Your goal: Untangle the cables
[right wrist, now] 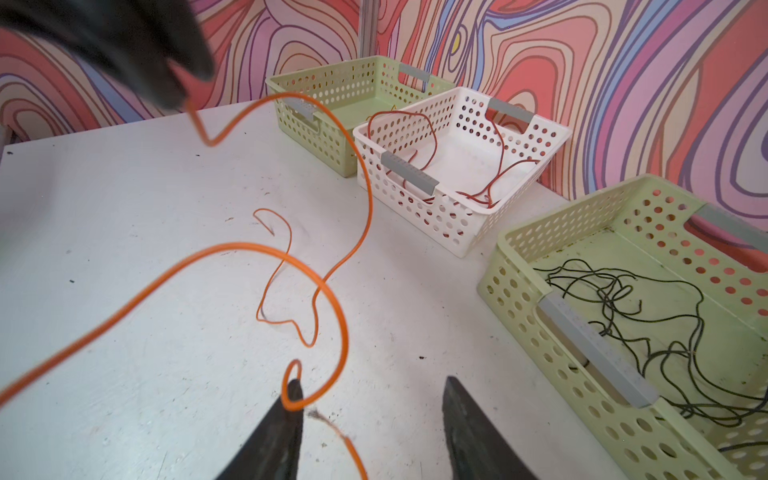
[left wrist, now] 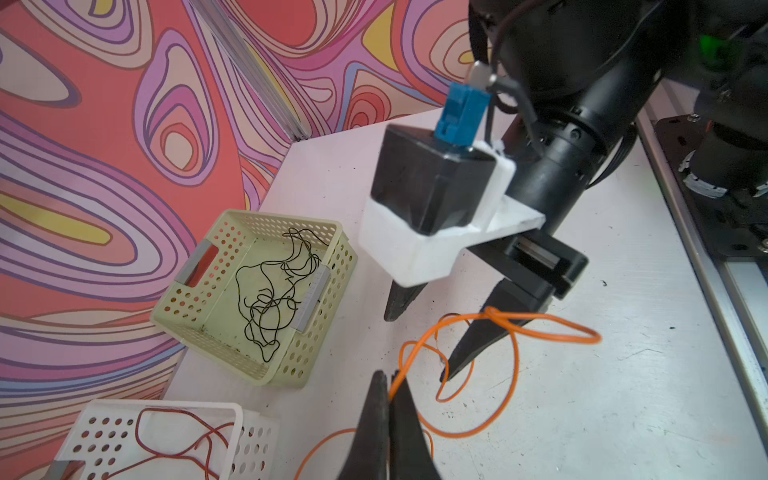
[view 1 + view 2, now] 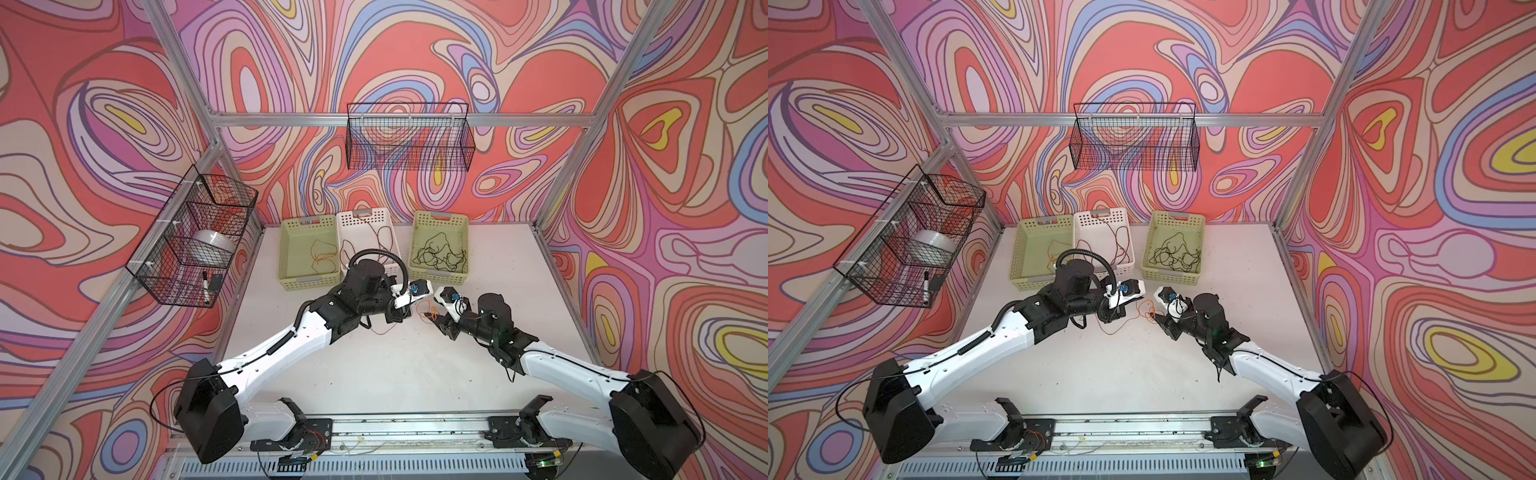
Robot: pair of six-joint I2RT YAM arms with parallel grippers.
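**A:** Since left jaws are clenched on the thin bright orange cable (image 1: 232,246), where's the rest of it?

**B:** Loose loops hanging above the white counter (image 3: 374,374), dead centre in both top views, between the arms. One small turn is hooked round a finger (image 1: 278,432) of right jaws. Those are spread, gripping nothing.

**A:** Other two?

**B:** Thin dark reddish-brown cable (image 1: 501,153) is in the white perforated plastic basket (image 1: 440,220) at 12 o'clock. Thin black cable (image 2: 266,307) is bunched in the pale green perforated plastic basket (image 2: 328,332) at 1 o'clock. Second pale green basket (image 3: 291,249) sits at 11 o'clock, just beside the white one.
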